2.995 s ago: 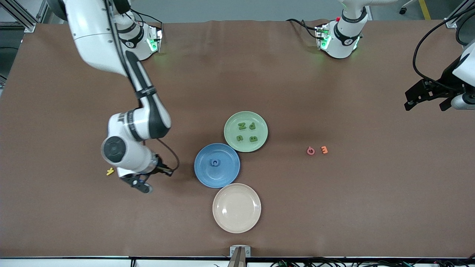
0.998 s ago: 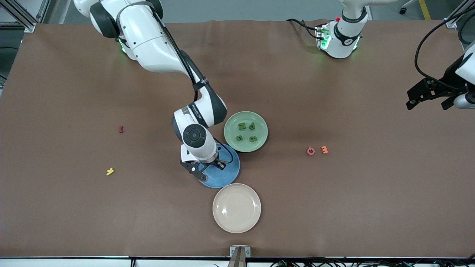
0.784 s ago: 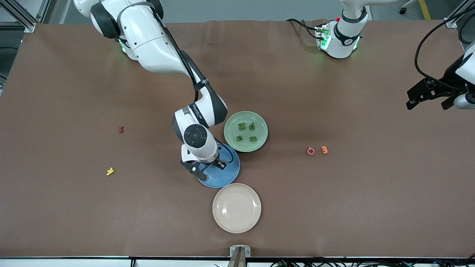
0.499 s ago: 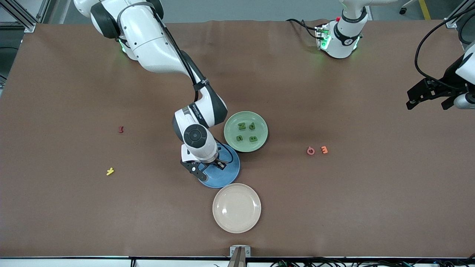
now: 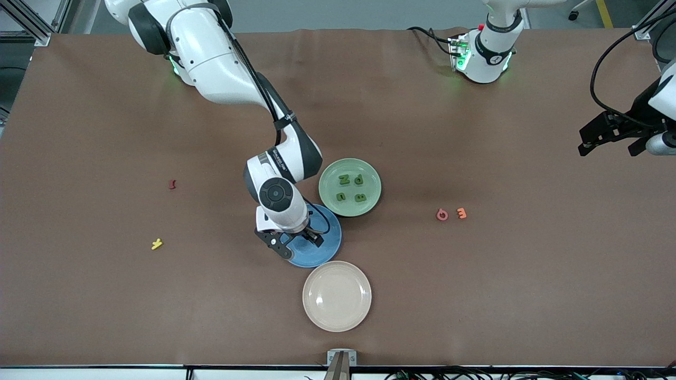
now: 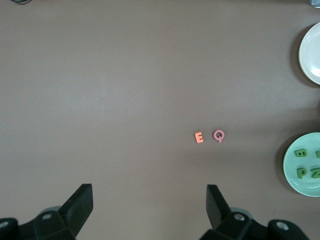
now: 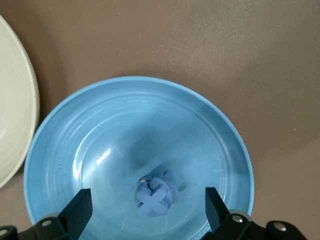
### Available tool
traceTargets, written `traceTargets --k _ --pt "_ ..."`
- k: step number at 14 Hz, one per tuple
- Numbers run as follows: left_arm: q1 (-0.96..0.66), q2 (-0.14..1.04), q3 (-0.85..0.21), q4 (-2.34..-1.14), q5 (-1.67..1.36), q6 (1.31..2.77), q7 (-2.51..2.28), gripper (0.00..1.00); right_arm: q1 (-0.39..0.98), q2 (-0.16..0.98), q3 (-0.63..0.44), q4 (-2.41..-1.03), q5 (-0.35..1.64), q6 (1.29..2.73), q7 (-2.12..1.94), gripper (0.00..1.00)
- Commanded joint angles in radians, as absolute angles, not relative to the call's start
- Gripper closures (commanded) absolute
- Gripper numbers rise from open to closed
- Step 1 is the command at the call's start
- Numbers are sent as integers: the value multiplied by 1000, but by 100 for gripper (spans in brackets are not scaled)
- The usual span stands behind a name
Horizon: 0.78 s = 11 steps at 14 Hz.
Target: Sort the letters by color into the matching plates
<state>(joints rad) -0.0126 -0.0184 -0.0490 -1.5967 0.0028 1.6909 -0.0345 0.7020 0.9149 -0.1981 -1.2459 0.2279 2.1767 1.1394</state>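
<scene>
You have a brown matte counter point(image 5: 475, 295), with the arm bases along its upper edge and metal framing at the corners.

The blue plate point(image 5: 323, 248) sits at mid-counter, its rim just beside the pale green plate point(image 5: 330, 182), which lies farther from the front camera. A cream plate point(image 5: 337, 295) sits nearer the front camera, just beside the blue one.

Right gripper point(image 5: 296, 244): over the blue plate, fingers spread apart, holding nothing. In the right wrist view, two blue letters point(image 7: 156, 195) lie in the plate's point(image 7: 100, 130) well; an X-shaped piece rests on top of another, its strokes diagonal, so no single long axis shows. The lower piece's shape cannot be read.

Four green letters point(image 5: 350, 188) lie flat in the green plate, well spaced; their facing is mixed.

Left gripper point(image 5: 612, 134): waiting at the left arm's end of the counter, fingers wide open and empty.

A pink Q point(image 5: 442, 215) and an orange E point(image 5: 461, 213) lie side by side toward the left arm's end. A dark red piece point(image 5: 171, 184) and a yellow piece point(image 5: 156, 244) lie toward the right arm's end.
</scene>
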Motion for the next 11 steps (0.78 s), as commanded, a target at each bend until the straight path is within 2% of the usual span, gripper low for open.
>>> traceTargets --k 1,8,11 --pt "-14 -14 -44 -1580 -12 1674 -31 0 661 884 -195 -1236 212 2139 1109 0" --pt "-14 -12 -44 -1569 -12 1674 -32 0 499 749 -239 -1246 210 1898 594 0" --pt "-14 -12 -44 -1569 -12 1674 -31 0 450 678 -307 -1252 210 1766 367 0"
